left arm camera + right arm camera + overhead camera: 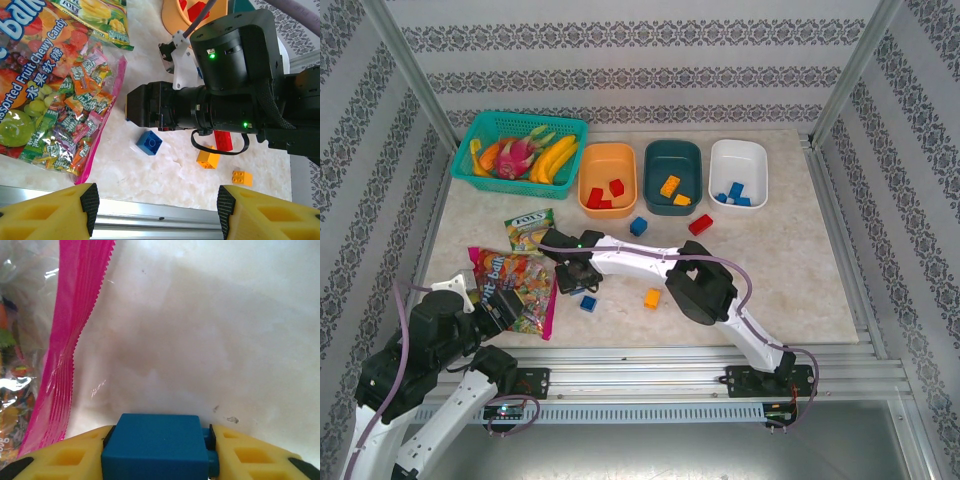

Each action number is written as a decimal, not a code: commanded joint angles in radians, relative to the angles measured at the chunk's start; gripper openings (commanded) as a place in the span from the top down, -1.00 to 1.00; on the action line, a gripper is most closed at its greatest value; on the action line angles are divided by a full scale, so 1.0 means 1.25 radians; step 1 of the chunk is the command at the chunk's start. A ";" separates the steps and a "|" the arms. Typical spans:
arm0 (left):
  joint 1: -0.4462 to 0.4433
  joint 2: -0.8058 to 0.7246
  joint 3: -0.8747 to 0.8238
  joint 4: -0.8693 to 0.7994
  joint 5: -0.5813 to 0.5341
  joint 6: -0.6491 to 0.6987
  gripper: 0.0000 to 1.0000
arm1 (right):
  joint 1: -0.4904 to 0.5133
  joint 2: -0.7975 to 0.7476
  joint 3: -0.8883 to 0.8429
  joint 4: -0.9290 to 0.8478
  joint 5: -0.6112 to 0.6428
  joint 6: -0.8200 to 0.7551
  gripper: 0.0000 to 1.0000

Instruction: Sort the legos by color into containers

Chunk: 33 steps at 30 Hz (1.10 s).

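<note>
"FOX'S" on small green bag [528,228]; "Assorted Fruit Chewy Candy", "水果软糖" on pink-edged candy bag [60,100]

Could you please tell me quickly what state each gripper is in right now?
Left gripper: open, holding nothing.
Right gripper: closed on a blue lego.

ok so the candy bag [55,100] is shiny crinkly plastic film, glare all over it. The surface [790,270] looks like pale marbled stone, smooth and mostly matt. The blue brick [156,450] is smooth hard plastic with a soft sheen, and the yellow fingers [250,460] of the right hand [160,432] look like matt moulded plastic. The rail [150,212] is brushed metal, the orange bowl [610,148] smooth plastic
</note>
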 commanded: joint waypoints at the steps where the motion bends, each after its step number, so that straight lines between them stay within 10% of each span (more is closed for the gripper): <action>1: -0.003 -0.005 0.007 -0.006 0.020 0.025 -0.32 | 0.001 -0.040 -0.007 -0.032 0.041 -0.005 0.15; 10: -0.003 0.150 -0.055 0.284 0.171 0.041 -0.32 | -0.093 -0.282 -0.092 -0.050 0.120 -0.057 0.20; 19: -0.012 0.500 0.004 0.609 0.260 0.078 -0.33 | -0.436 -0.503 -0.257 -0.020 0.088 -0.158 0.21; 33: -0.068 0.960 0.248 0.819 0.313 0.076 -0.32 | -0.768 -0.279 -0.130 0.055 -0.002 -0.233 0.22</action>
